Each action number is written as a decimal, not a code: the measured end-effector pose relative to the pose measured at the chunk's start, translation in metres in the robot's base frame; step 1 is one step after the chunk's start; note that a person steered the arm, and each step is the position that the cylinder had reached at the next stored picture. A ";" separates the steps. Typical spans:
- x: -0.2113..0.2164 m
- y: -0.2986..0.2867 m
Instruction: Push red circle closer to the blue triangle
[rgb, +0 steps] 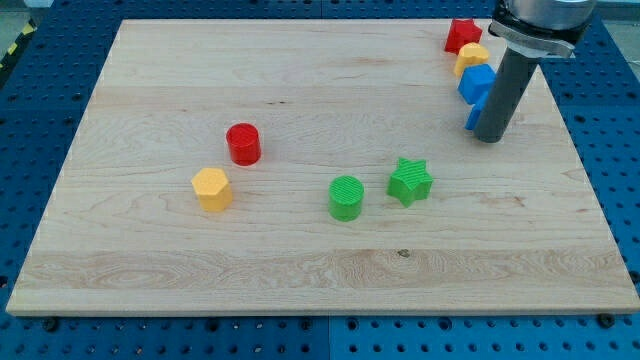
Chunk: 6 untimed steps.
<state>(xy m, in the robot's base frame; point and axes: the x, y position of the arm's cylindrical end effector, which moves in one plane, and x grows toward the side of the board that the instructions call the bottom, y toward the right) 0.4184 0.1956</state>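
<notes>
The red circle (243, 143) stands left of the board's middle. My tip (487, 138) rests on the board at the view's upper right, far to the right of the red circle. A blue block (472, 113), likely the blue triangle, lies right against the rod's left side and is partly hidden by it. A second blue block (476, 82) sits just above it.
A red star (462, 35) and a yellow block (471, 57) sit above the blue blocks at the top right. A yellow hexagon (212, 188) lies below-left of the red circle. A green circle (346, 197) and a green star (410, 181) lie below centre.
</notes>
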 end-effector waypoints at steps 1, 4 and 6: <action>0.000 -0.047; -0.017 -0.254; 0.004 -0.355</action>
<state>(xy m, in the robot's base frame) 0.4219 -0.1595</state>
